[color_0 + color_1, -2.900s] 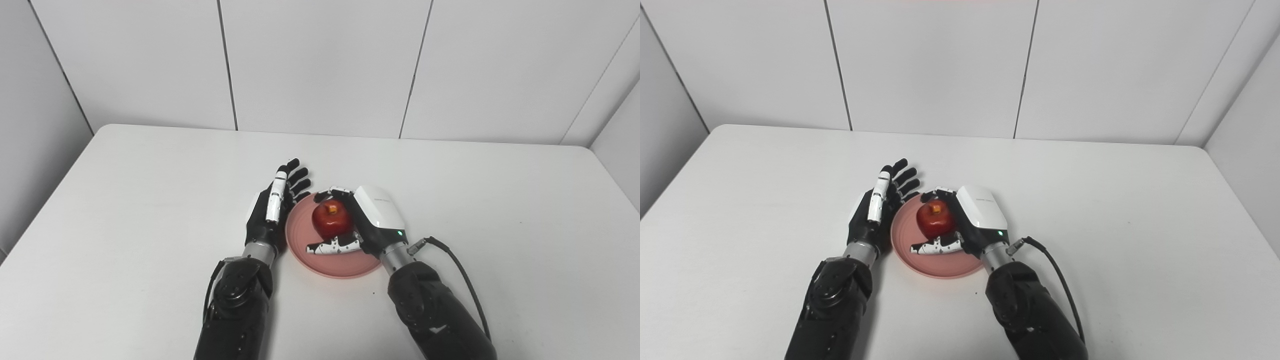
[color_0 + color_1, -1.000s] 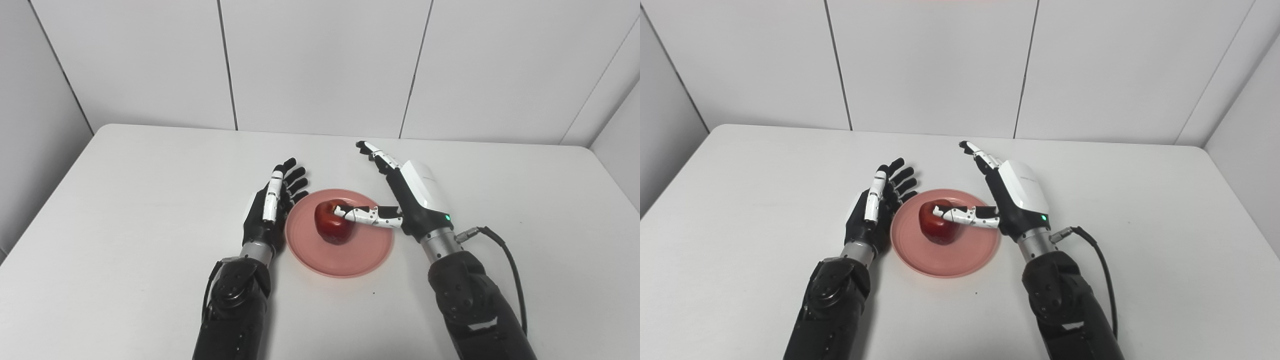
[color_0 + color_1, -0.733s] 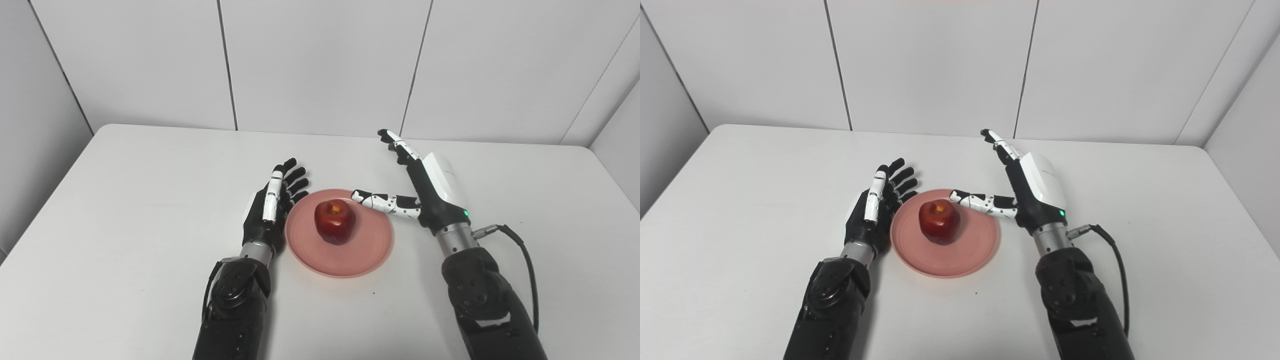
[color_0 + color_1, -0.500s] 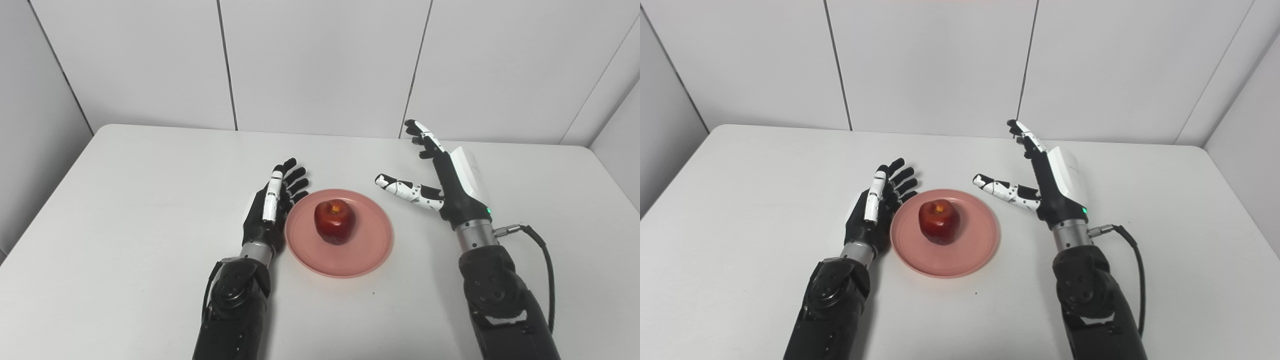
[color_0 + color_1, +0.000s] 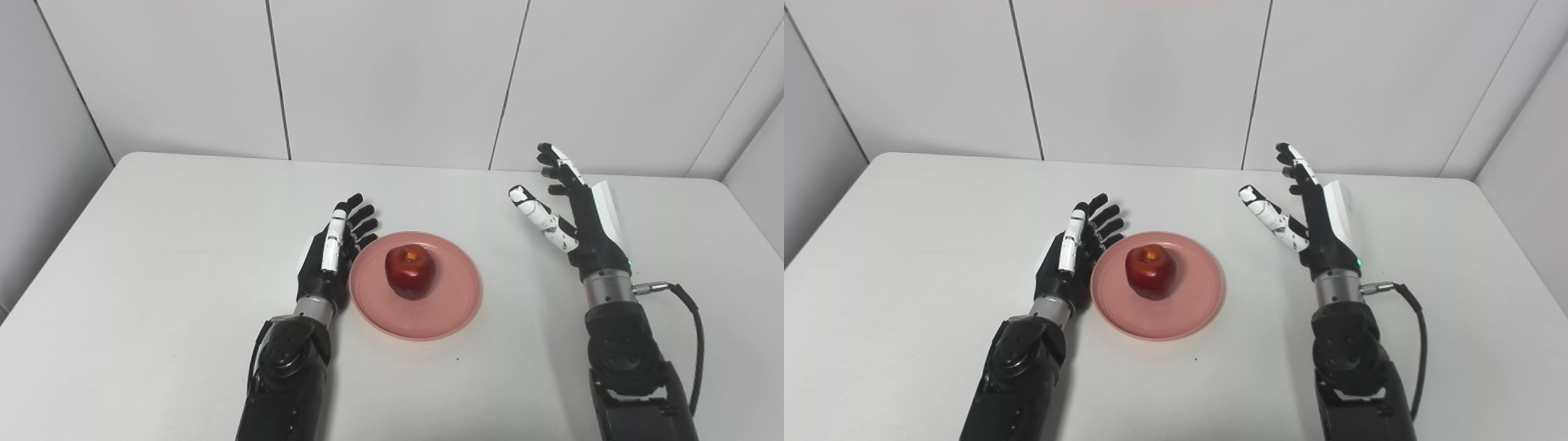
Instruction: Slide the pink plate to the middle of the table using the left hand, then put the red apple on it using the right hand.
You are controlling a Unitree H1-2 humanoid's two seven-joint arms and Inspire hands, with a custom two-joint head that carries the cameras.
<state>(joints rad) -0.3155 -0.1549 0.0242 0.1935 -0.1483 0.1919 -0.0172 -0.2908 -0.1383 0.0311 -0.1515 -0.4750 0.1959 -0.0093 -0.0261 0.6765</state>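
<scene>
The pink plate (image 5: 450, 303) lies near the middle of the white table. The red apple (image 5: 410, 271) stands upright on it, a little left of the plate's centre. My left hand (image 5: 334, 251) is open, edge-on to the table, right against the plate's left rim. My right hand (image 5: 576, 211) is open and empty, fingers spread and pointing up, raised above the table well to the right of the plate. The same scene shows in the right eye view: the plate (image 5: 1194, 306), the apple (image 5: 1150, 272), my left hand (image 5: 1075, 251) and my right hand (image 5: 1314, 211).
The white table (image 5: 153, 245) is bordered by white panelled walls at the back and both sides. A black cable (image 5: 689, 331) loops from my right wrist. A small dark speck (image 5: 457, 359) lies just in front of the plate.
My right hand let go of the apple on the plate, opened, and drew away up and to the right. The apple, the plate and my left hand stayed put.
</scene>
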